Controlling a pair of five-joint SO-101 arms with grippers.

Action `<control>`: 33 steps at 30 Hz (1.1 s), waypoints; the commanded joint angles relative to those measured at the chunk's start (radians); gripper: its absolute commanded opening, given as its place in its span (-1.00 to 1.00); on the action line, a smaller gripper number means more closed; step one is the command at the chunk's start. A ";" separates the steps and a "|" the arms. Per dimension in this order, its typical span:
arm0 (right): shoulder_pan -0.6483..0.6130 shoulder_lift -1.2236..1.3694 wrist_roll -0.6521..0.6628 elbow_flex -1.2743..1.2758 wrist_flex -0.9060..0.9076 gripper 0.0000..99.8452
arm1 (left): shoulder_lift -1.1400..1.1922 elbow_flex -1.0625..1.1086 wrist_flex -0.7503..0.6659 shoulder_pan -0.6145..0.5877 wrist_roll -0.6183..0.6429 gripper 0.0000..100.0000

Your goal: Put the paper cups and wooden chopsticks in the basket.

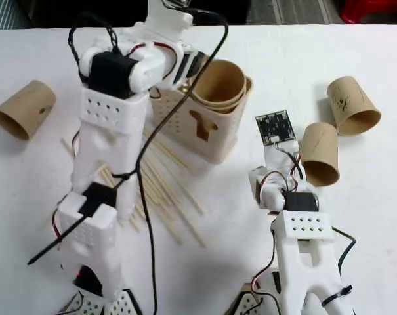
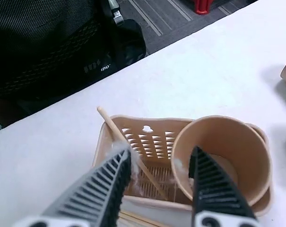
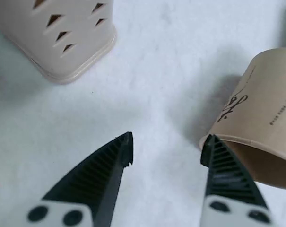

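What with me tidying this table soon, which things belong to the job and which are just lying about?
Job: basket; cups nested in it; far-left cup; cup by the right arm; far-right cup; loose chopsticks on the table; chopstick in the basket.
Lying about: black mesh chair; red object on the floor.

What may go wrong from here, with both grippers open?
One finger of the open right gripper is at the rim of the lying paper cup; closing may only push it, and it may roll away. The chopstick in the basket leans out over the rim, close to the open left gripper, which might knock it out.
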 commanded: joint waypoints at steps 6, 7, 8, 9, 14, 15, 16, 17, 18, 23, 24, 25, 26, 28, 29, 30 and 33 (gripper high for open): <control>0.005 0.001 0.015 -0.008 -0.012 -0.51 | -0.282 0.020 0.135 -0.030 0.003 -0.59; 0.007 -0.008 0.031 -0.012 -0.005 -0.51 | -0.311 0.049 0.135 -0.050 0.003 -0.59; 0.008 -0.010 0.069 -0.015 0.005 -0.51 | -0.343 0.080 0.135 -0.064 0.003 -0.59; 0.013 -0.016 0.120 -0.031 0.031 -0.51 | -0.375 0.118 0.135 -0.074 0.003 -0.59; 0.047 -0.038 0.292 -0.157 0.265 -0.51 | -0.553 0.377 0.132 -0.088 0.002 -0.59; 0.062 -0.041 0.319 -0.186 0.309 -0.51 | -0.596 0.427 0.129 -0.102 0.000 -0.59; 0.079 -0.042 0.347 -0.212 0.349 -0.51 | -0.641 0.471 0.127 -0.119 0.000 -0.59; 0.097 -0.047 0.376 -0.236 0.383 -0.51 | -0.684 0.511 0.126 -0.131 0.000 -0.59; 0.114 -0.051 0.407 -0.256 0.404 -0.51 | -0.722 0.554 0.120 -0.145 0.000 -0.59; 0.209 -0.085 0.598 -0.311 0.407 -0.51 | -0.869 0.798 0.081 -0.219 0.000 -0.59; 0.226 -0.085 0.634 -0.318 0.395 -0.51 | -0.892 0.852 0.066 -0.234 0.000 -0.59; 0.245 -0.085 0.663 -0.321 0.377 -0.51 | -0.914 0.904 0.049 -0.251 0.000 -0.59; 0.265 -0.085 0.686 -0.321 0.349 -0.51 | -0.935 0.956 0.032 -0.269 0.000 -0.59; 0.302 -0.084 0.709 -0.313 0.282 -0.51 | -0.987 1.049 0.006 -0.314 0.000 -0.59; 0.323 -0.084 0.712 -0.301 0.246 -0.51 | -1.017 1.092 -0.006 -0.332 0.002 -0.59; 0.340 -0.084 0.715 -0.288 0.206 -0.51 | -1.049 1.134 -0.017 -0.348 0.002 -0.59; 0.374 -0.084 0.717 -0.259 0.122 -0.51 | -1.153 1.257 -0.057 -0.380 0.002 -0.58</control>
